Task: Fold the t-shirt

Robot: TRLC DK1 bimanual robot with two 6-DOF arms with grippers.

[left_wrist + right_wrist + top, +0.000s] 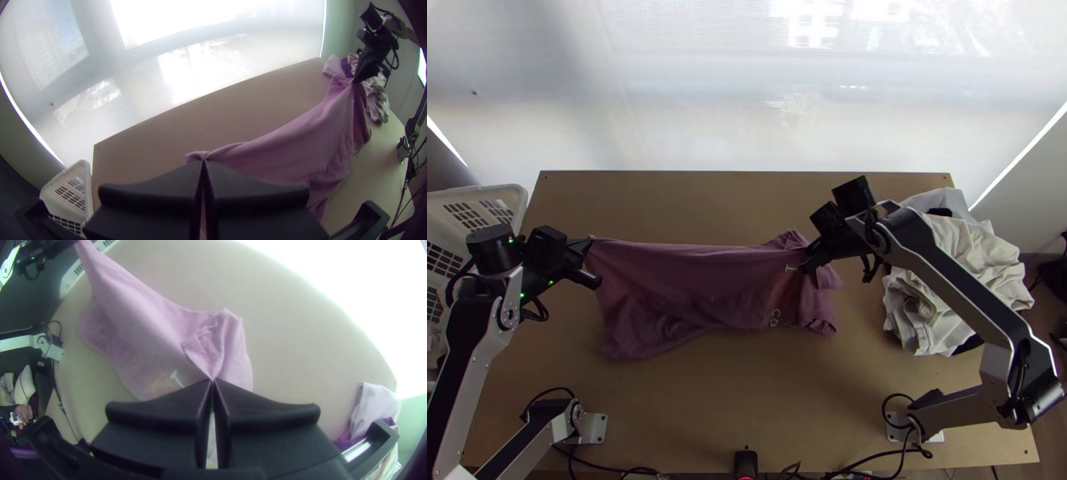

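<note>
The purple t-shirt [691, 288] hangs stretched between both grippers, its far edge raised and its lower part drooping toward the table, with some print near its right end. My left gripper [593, 260] holds its left far corner; in the left wrist view the left gripper [203, 163] is shut on the pinched t-shirt [293, 142]. My right gripper [809, 260] holds the far edge near the right end, where the fabric bunches. In the right wrist view the right gripper [212, 381] is shut on a gathered point of the t-shirt [147, 338].
A pile of light clothes [947, 280] lies on the table's right side. A white basket [483, 200] stands beyond the left edge. Cables and a small black device [745, 462] are at the near edge. Bare table [731, 200] lies beyond the shirt.
</note>
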